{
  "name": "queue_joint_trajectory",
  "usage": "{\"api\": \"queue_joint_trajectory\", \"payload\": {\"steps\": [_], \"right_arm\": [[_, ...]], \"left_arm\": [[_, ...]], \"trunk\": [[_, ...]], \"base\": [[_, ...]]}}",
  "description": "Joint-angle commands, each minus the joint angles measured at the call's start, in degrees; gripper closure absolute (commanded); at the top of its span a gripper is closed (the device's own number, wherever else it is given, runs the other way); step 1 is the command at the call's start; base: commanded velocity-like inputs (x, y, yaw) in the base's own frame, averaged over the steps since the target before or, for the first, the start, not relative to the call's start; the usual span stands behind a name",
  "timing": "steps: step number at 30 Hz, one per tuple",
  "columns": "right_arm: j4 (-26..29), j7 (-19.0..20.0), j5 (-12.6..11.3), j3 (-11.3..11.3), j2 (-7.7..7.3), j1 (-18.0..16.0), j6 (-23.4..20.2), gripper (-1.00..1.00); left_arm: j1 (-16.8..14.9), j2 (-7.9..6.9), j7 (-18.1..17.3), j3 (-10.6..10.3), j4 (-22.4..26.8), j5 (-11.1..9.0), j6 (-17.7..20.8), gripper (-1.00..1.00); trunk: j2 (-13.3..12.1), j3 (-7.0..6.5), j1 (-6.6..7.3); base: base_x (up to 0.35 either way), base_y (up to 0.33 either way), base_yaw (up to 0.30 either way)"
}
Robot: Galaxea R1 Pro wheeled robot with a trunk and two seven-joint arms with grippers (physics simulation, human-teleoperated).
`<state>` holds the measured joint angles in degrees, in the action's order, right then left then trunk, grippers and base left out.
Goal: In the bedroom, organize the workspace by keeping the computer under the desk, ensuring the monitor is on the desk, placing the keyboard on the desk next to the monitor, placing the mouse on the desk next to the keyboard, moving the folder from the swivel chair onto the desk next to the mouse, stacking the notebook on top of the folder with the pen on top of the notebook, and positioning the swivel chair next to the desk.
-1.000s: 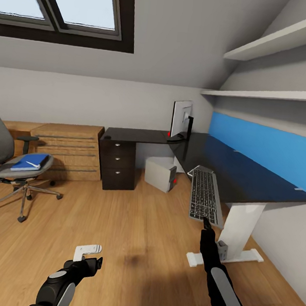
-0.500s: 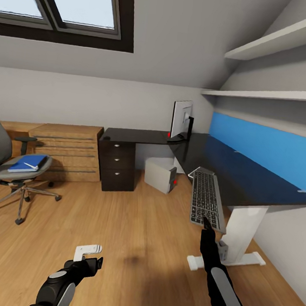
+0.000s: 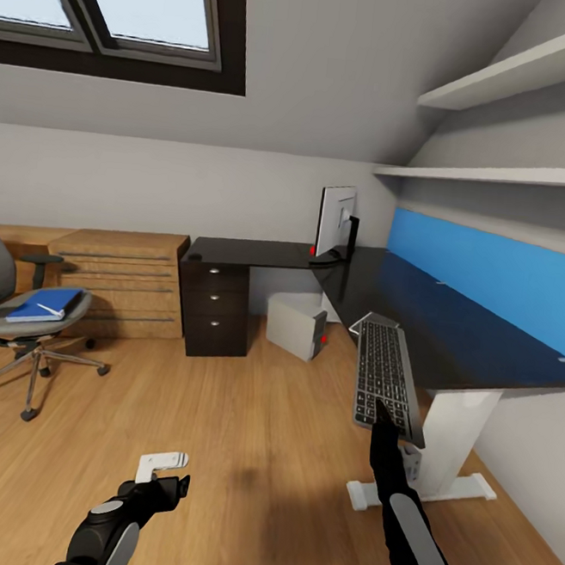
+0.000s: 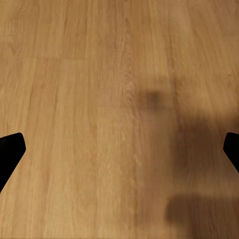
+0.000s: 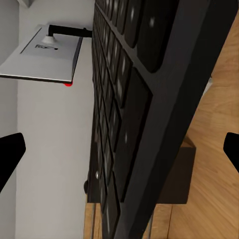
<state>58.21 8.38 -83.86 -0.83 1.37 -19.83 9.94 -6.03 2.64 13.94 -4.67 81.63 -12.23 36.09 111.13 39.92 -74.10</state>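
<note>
My right gripper (image 3: 382,410) is open around the near end of the grey keyboard (image 3: 383,372), which is at the front edge of the black desk (image 3: 378,279). In the right wrist view the keyboard (image 5: 129,114) stretches away between the fingers. The monitor (image 3: 334,221) stands on the desk's far corner, and the grey computer (image 3: 296,324) sits on the floor beneath it. A blue folder (image 3: 43,303) lies on the seat of the swivel chair (image 3: 3,312) at the far left. Low over the floor, my left gripper (image 3: 161,465) is open and holds nothing.
A light oak dresser (image 3: 119,280) stands between the chair and the desk's dark drawers (image 3: 215,306). The desk's white leg (image 3: 450,441) is close on my right. Wall shelves (image 3: 500,174) and a blue panel (image 3: 490,277) run above the desk. Oak floor (image 4: 119,99) lies ahead.
The whole picture has shifted as the camera moved toward the desk; the chair has slid leftward in view. Both arms keep their pose, and the open right gripper has come further over the keyboard.
</note>
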Motion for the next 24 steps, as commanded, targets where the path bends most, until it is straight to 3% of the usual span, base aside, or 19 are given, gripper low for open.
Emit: {"api": "queue_joint_trajectory", "payload": {"steps": [1, 16, 17, 24], "right_arm": [[0.0, 0.3, -0.6, -0.1, -0.02, 0.0, 0.3, -1.00], [0.0, 0.2, -0.6, 0.1, -0.29, 0.0, 0.3, -1.00], [0.0, 0.2, -0.6, 0.1, -0.29, 0.0, 0.3, 1.00], [0.0, 0.2, -0.4, 0.1, -0.32, 0.0, 0.3, 1.00]], "left_arm": [[0.0, -0.01, 0.5, -0.1, 0.1, -0.6, 0.2, -1.00], [0.0, -0.01, 0.6, -0.1, 0.0, -0.6, 0.2, -1.00], [0.0, -0.01, 0.5, -0.1, 0.0, -0.6, 0.2, -1.00], [0.0, -0.01, 0.5, 0.0, 0.1, -0.7, 0.2, -1.00]], "trunk": [[0.0, 0.06, 0.00], [0.0, 0.06, 0.00], [0.0, 0.06, 0.00], [0.0, 0.06, 0.00]], "base": [[0.041, 0.000, 0.000], [0.007, 0.000, 0.000], [0.000, 0.000, 0.000], [0.000, 0.000, 0.000]]}}
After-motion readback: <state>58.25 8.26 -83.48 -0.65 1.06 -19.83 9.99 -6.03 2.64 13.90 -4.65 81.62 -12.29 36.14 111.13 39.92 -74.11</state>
